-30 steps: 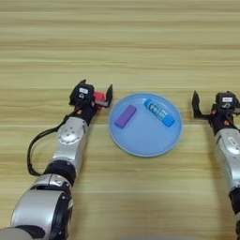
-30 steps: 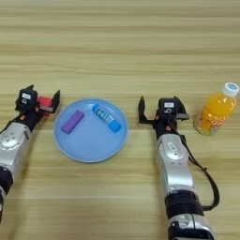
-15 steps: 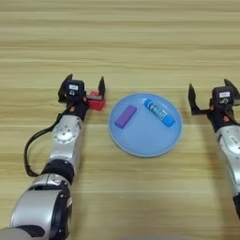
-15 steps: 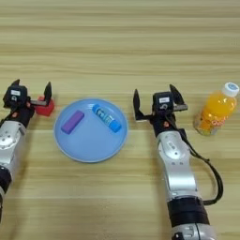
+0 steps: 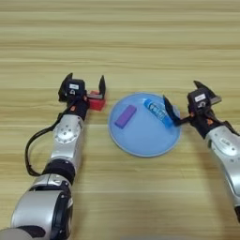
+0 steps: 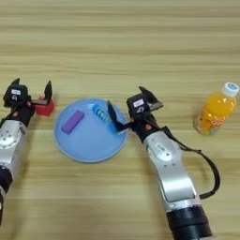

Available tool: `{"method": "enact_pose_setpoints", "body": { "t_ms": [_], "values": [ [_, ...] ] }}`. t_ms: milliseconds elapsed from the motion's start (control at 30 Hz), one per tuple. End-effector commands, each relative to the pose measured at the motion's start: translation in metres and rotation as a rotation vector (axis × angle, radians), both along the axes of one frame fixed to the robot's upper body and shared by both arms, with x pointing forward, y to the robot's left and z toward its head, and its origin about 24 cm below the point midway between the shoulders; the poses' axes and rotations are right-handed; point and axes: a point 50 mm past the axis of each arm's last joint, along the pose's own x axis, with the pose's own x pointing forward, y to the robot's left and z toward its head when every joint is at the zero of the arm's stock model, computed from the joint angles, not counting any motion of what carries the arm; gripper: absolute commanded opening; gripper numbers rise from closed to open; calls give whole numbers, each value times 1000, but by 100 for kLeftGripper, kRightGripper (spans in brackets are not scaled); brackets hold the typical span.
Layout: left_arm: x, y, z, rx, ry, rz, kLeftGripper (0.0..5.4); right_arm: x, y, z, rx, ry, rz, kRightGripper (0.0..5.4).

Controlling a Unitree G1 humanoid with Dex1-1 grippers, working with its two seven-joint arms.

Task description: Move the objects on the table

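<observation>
The objects: in the left eye view, the red cube [image 5: 97, 101] now lies on the table [image 5: 122, 42] left of the plate [image 5: 140, 140], under the left gripper's [image 5: 84, 85] right finger, seemingly released. In the right eye view, the right gripper [image 6: 127, 105], fingers apart, has swung left over the glue stick [image 6: 101, 112]; purple block [image 6: 72, 122] unmoved on the plate.

silver arms [image 6: 171, 176], black end effector fingers (black cables trailing).

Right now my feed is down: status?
Left gripper open by red cube. Right gripper open over glue stick on plate. Nothing blocking.
</observation>
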Motion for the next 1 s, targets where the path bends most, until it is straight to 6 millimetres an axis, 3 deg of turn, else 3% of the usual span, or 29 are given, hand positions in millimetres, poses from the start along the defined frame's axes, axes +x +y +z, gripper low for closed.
{"method": "enact_pose_setpoints", "body": {
  "t_ms": [33,400,567,1000],
  "values": [
    [-2,-4,-2,0,5,-3,538,3,6,-1,-21,51,51,540],
    [-3,-7,-2,-4,4,1,538,14,2,-14,-66,152,60,540],
    [-3,-9,-3,-2,8,1,538,12,6,-19,-158,150,109,540],
    [-4,-10,-4,0,9,6,538,5,19,-20,-197,122,194,540]
  ]
}}
